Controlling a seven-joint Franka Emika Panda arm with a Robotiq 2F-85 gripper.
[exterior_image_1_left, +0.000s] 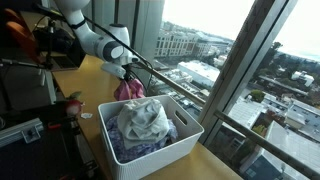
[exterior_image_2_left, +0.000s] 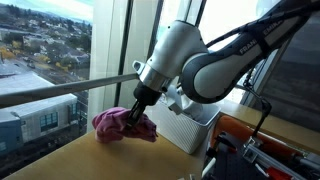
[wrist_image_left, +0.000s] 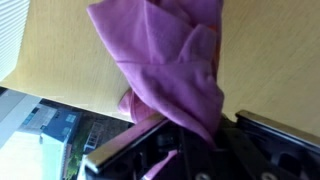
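Note:
A pink-purple cloth (exterior_image_2_left: 124, 126) lies bunched on the wooden table by the window; it shows in both exterior views (exterior_image_1_left: 129, 89). My gripper (exterior_image_2_left: 139, 107) is closed on its top, fingers buried in the folds. In the wrist view the cloth (wrist_image_left: 170, 55) hangs from between my jaws (wrist_image_left: 195, 135), which are closed on a pinch of it. A white basket (exterior_image_1_left: 185, 140) holding crumpled white and lavender laundry (exterior_image_1_left: 140, 122) stands next to the cloth; its ribbed side also shows in an exterior view (exterior_image_2_left: 185, 132).
The window glass and a horizontal rail (exterior_image_2_left: 60, 90) run along the table's far edge. A small red and green object (exterior_image_1_left: 74, 105) lies left of the basket. Dark equipment and cables (exterior_image_1_left: 25, 125) stand at the table's other side.

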